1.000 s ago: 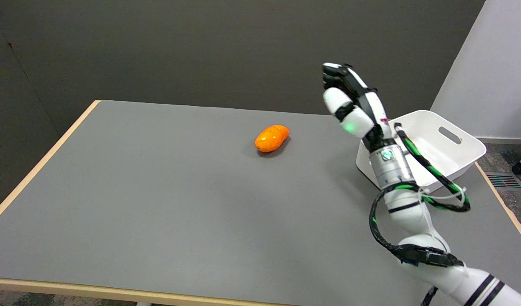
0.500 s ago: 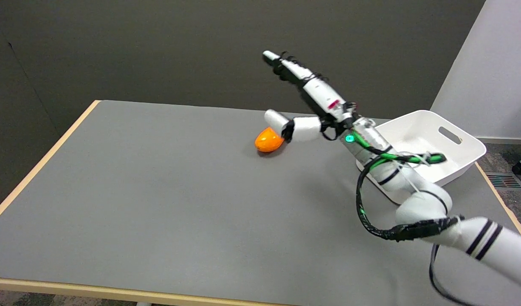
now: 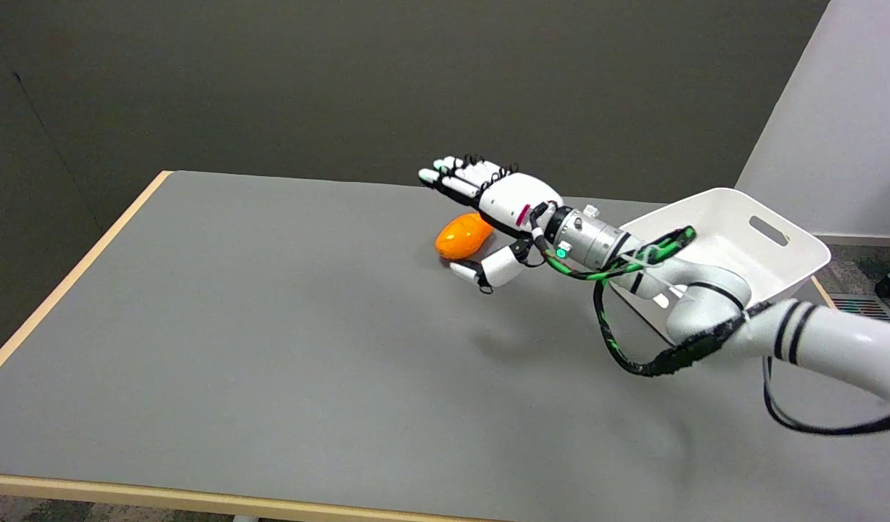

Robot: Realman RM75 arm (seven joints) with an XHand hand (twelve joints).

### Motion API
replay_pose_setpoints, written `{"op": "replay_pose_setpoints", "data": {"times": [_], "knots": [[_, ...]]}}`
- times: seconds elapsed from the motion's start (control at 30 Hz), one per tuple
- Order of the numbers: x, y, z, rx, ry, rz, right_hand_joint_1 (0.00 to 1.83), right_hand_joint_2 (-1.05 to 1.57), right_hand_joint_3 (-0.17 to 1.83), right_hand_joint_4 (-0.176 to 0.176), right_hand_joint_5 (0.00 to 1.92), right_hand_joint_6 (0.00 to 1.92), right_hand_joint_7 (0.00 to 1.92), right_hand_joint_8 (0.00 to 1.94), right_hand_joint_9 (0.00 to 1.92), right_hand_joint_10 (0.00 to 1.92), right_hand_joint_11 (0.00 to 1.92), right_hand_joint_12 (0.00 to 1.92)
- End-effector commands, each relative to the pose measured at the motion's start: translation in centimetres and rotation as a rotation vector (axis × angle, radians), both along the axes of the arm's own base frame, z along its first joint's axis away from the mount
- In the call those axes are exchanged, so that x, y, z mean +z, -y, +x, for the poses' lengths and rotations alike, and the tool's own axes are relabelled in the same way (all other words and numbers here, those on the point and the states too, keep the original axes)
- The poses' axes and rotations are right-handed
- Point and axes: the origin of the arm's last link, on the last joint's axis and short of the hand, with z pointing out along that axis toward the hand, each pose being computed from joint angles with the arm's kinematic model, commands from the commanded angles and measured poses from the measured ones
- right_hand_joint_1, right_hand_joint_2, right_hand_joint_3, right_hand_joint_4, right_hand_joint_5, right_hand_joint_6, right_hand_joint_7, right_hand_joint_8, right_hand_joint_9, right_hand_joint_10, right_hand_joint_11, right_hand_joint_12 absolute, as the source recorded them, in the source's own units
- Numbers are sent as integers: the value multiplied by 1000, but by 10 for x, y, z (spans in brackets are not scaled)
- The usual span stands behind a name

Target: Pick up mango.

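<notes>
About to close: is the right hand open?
Open: right hand fingers extend over the mango, thumb apart, holding nothing.

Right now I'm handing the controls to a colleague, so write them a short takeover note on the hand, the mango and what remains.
Right hand: open, fingers spread, holding nothing; it hovers over the mango, fingers above and thumb on the near side.
Mango: lying on the grey table, not lifted; contact cannot be judged.
White bin: at the table's right edge, behind the arm.
Under way: the reach.
Left: close on the mango, then lift.
</notes>
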Motion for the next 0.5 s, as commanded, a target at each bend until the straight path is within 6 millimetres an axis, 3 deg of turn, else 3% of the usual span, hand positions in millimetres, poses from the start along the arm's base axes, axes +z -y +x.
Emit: {"op": "replay_pose_setpoints", "data": {"times": [0.03, 0.2, 0.3, 0.5], "knots": [[66, 55, 9, 136, -559, -63, 566, 570, 909, 55, -1, -1, -1, -1, -1, -1, -1, 572], [73, 56, 22, 175, -569, -81, 541, 617, 864, 48, -1, -1, -1, -1, -1, -1, -1, 543], [73, 56, 26, 185, -579, -74, 540, 578, 934, 50, -1, -1, -1, -1, -1, -1, -1, 560], [62, 56, 20, 177, -622, -16, 531, 589, 950, 50, -1, -1, -1, -1, -1, -1, -1, 586]]}}
